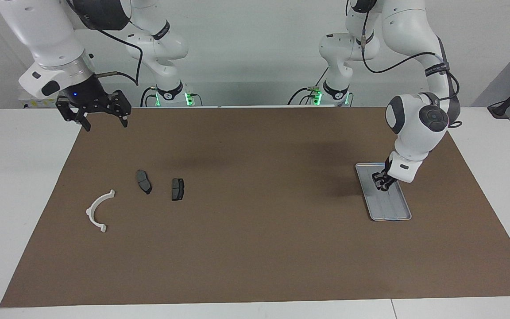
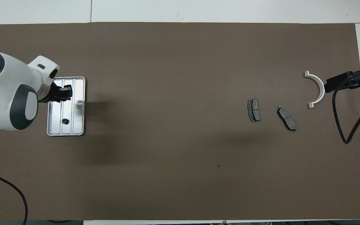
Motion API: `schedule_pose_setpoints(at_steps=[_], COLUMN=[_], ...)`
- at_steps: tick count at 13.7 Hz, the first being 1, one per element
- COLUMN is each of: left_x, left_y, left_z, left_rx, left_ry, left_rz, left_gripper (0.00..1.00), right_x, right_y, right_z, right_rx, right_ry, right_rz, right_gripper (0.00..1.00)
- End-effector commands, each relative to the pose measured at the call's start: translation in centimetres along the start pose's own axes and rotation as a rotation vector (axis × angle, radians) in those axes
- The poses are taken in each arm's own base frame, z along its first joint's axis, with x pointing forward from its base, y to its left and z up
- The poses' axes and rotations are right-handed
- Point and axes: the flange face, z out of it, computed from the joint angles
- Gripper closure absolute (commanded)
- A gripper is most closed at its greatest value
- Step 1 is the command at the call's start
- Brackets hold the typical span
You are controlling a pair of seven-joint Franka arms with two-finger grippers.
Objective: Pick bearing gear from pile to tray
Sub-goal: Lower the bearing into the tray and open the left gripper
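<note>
The silver tray (image 1: pixel 392 212) (image 2: pixel 77 93) lies at the left arm's end of the table. A small black round piece, the bearing gear (image 2: pixel 64 121), lies in the tray's nearer part; in the facing view the left hand hides it. My left gripper (image 1: pixel 382 184) (image 2: pixel 62 93) hangs low over the tray. The pile is at the right arm's end: a white semicircular bracket (image 1: pixel 99 210) (image 2: pixel 317 90) and two dark brake pads (image 1: pixel 144 181) (image 1: pixel 177 189) (image 2: pixel 287 118) (image 2: pixel 253 110). My right gripper (image 1: pixel 104 123) is open, empty and raised over the mat's edge beside the bracket.
A brown mat (image 1: pixel 255 248) covers most of the white table (image 1: pixel 16 177). The right arm's black cable (image 2: pixel 345 131) hangs over the mat's edge beside the bracket. The tray's shadow falls on the mat toward the middle.
</note>
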Motion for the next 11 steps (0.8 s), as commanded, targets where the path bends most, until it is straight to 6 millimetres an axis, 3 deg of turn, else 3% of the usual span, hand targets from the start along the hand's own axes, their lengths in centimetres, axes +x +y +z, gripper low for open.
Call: schedule_pose_setpoints(at_steps=[1, 11], left_x=[0.7, 0.1], left_y=[-1.4, -1.3], left_z=[2.2, 4.6], left_rx=[-0.004, -0.013], left_ry=[0.028, 0.052], left_rz=[0.033, 0.021], left_gripper=[0.95, 0.94], right_x=[-0.4, -0.4], right_y=[-0.3, -0.4], right_z=[0.1, -0.2], right_rx=[-0.012, -0.010], right_ry=[0.000, 0.009], right_rz=[0.014, 0.012], right_gripper=[0.00, 0.00])
